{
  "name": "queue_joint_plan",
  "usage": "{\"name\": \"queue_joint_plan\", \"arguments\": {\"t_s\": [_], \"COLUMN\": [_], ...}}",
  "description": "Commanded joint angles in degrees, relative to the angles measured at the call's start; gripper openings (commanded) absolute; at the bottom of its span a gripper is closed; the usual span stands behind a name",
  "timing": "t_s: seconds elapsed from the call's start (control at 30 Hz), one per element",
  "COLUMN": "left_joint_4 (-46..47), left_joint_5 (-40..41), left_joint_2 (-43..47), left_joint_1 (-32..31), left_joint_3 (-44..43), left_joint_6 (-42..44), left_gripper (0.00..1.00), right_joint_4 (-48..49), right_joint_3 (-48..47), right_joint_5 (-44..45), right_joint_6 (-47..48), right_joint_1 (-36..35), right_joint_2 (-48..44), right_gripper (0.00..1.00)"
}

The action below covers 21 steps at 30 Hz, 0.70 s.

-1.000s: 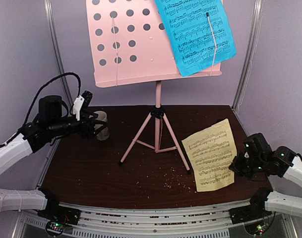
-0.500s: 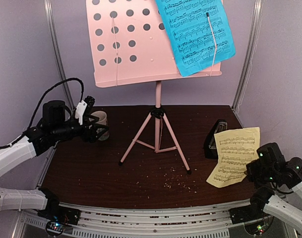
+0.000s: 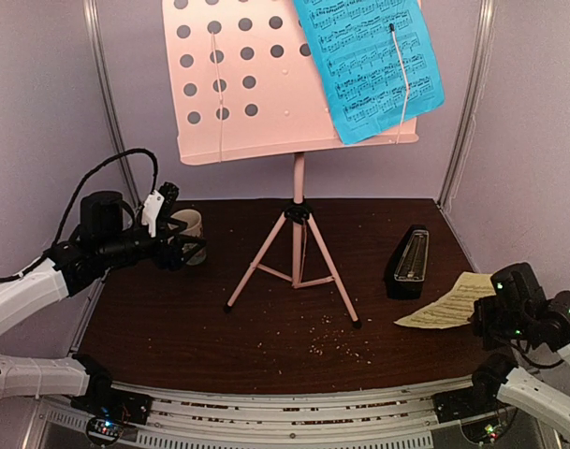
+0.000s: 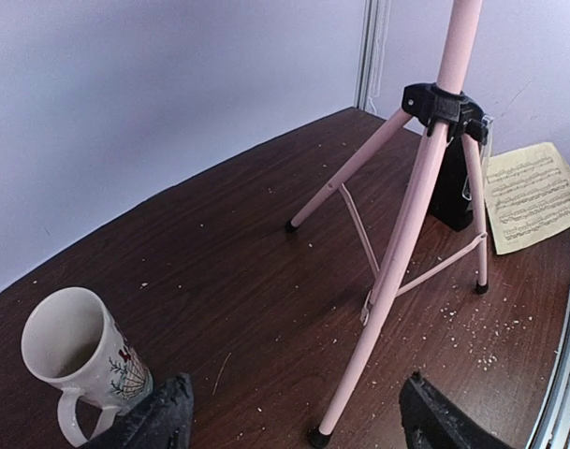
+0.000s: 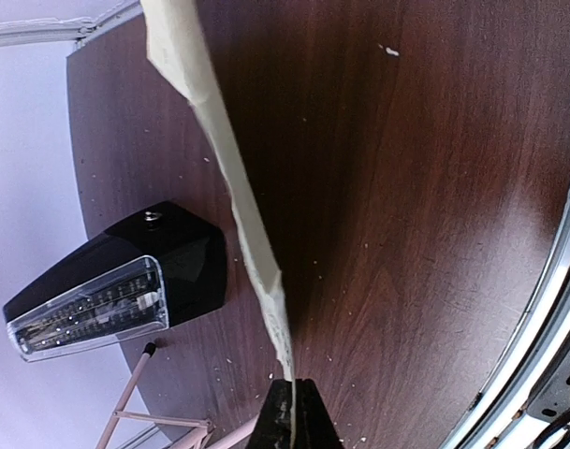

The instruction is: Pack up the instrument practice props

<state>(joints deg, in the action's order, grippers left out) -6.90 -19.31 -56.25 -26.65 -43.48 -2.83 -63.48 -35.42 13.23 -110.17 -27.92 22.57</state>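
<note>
Pinching the yellow page (image 5: 236, 210) tight, the right gripper (image 5: 289, 416) now holds it far right, so the metronome (image 5: 116, 281) shows, ready for packing. The left gripper (image 4: 289, 426) has its fingers apart.

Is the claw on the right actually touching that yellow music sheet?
Touching. The right wrist view shows the right gripper shut on an edge of the yellow sheet, with the paper pinched between its fingertips.
</note>
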Motion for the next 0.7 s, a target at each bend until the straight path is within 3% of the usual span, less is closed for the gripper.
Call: {"name": "queue_joint_plan", "arguments": {"t_s": [0.0, 0.23, 0.27, 0.37, 0.43, 0.53, 0.67], "left_joint_4": [3.12, 3.09, 2.94, 2.6, 2.55, 2.7, 2.42], "left_joint_5": [-0.81, -0.84, -0.77, -0.28, 0.47, 1.35, 2.91], "left_joint_2": [0.64, 0.04, -0.06, -0.21, 0.15, 0.58, 0.49], "left_joint_1": [0.43, 0.42, 0.42, 0.42, 0.44, 0.43, 0.54], "left_joint_3": [0.34, 0.37, 0.35, 0.31, 0.4, 0.5, 0.09], "left_joint_6": [0.66, 0.72, 0.84, 0.98, 0.73, 0.32, -0.13], "left_gripper": [0.79, 0.79, 0.8, 0.8, 0.81, 0.82, 0.83], "right_joint_4": [5.99, 11.74, 12.31, 12.11, 10.56, 7.75, 5.38], "right_joint_3": [5.1, 5.85, 5.79, 4.77, 3.32, -0.27, -6.43], "right_joint_5": [-3.62, -6.64, -6.86, -5.82, -4.05, -0.27, 4.25], "right_joint_6": [-1.63, 2.34, 2.67, 3.02, 3.1, 3.78, 7.39], "right_joint_1": [0.24, 0.21, 0.23, 0.24, 0.24, 0.24, 0.23], "right_joint_2": [1.52, 7.78, 8.33, 8.61, 8.03, 7.82, 9.85], "right_gripper": [0.0, 0.0, 0.07, 0.51, 0.7, 0.82, 0.87]}}
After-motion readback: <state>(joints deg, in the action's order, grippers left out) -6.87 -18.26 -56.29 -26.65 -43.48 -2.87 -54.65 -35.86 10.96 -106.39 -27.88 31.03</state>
